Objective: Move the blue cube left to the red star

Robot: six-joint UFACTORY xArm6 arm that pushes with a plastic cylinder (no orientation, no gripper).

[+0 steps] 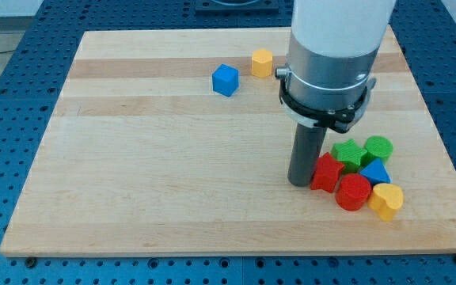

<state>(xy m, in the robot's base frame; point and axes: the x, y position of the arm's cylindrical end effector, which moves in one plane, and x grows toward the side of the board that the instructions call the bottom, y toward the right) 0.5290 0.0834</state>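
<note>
The blue cube [225, 80] sits near the board's top, left of centre-right. The red star [326, 172] lies at the view's lower right, at the left end of a cluster of blocks. My tip [299, 183] is down on the board right beside the red star's left side, touching or almost touching it. The tip is far below and to the right of the blue cube.
A yellow hexagonal block [262, 62] sits just right of the blue cube. Around the red star: a green star [347, 153], a green cylinder [378, 148], a blue triangle [375, 172], a red cylinder [353, 191], a yellow heart [386, 199]. The wooden board [133, 174] lies on a blue pegboard.
</note>
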